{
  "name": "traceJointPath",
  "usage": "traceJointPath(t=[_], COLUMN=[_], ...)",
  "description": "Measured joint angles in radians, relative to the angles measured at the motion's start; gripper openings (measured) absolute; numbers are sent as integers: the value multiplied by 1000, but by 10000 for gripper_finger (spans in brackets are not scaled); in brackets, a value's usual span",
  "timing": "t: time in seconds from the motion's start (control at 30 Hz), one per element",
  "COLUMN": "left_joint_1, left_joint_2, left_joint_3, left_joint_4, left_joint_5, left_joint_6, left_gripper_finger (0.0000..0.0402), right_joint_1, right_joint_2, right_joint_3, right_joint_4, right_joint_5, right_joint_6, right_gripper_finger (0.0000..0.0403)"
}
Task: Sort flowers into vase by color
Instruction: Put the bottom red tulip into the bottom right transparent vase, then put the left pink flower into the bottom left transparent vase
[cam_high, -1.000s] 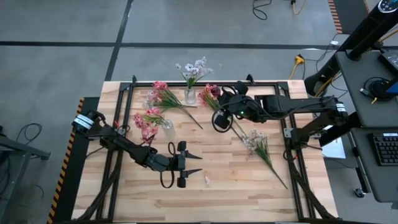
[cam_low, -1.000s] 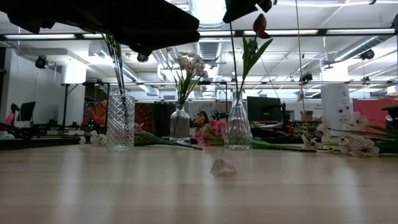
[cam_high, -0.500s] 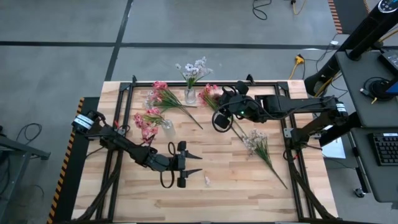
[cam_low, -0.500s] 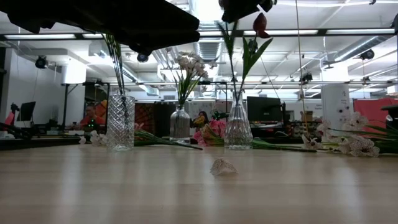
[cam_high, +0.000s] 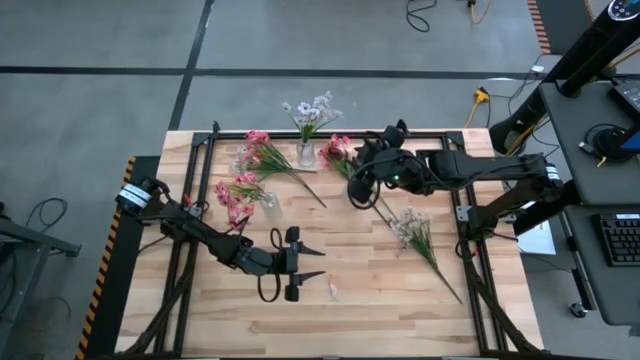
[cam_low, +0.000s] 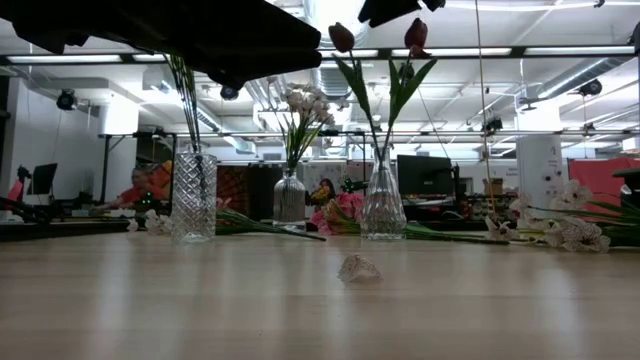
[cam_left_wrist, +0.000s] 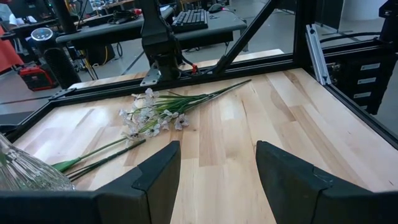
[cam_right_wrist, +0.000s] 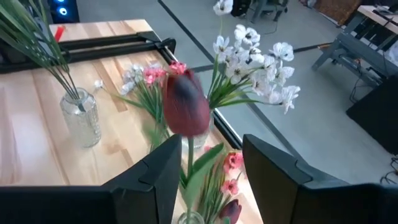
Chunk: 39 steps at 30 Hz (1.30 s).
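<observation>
The right gripper hovers above a glass vase at the table's far side, fingers apart and holding nothing; a dark red tulip stands between them, its stalk in the vase. A second red tulip stands in the same vase. The left gripper waits over the front of the table, fingers apart and empty. White flowers lie on the wood to the right.

Small pale scrap, identity unclear

Left claw open, low — right claw open, raised.
</observation>
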Motion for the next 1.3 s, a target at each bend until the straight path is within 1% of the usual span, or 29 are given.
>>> traceJointPath(t=[0.23,0.37,0.53,0.67,0.77,0.93,1.17,1.3], left_joint_1=[0,3,2,-2,-6,-30,-76,-84], left_joint_2=[0,1,0,1,0,0,0,0], left_joint_3=[0,20,59,117,184,318,523,614], left_joint_4=[5,5,-22,-98,-204,-420,-858,-1055], left_joint_5=[0,2,8,38,64,64,64,64], left_joint_6=[-15,-22,-22,-26,-28,-28,-42,-56], left_gripper_finger=[192,192,192,192,192,192,192,192], right_joint_1=[0,12,69,138,192,276,369,418], right_joint_2=[-1,-1,-1,-1,-1,-1,-1,-1], right_joint_3=[65,107,169,223,245,258,258,258], right_joint_4=[-4,-21,-81,-125,-140,-190,-312,-379], right_joint_5=[-7,-8,-11,-11,-11,-11,-11,-11], right_joint_6=[-30,-34,-25,-17,-17,4,113,198], right_gripper_finger=[160,162,158,151,146,137,128,124])
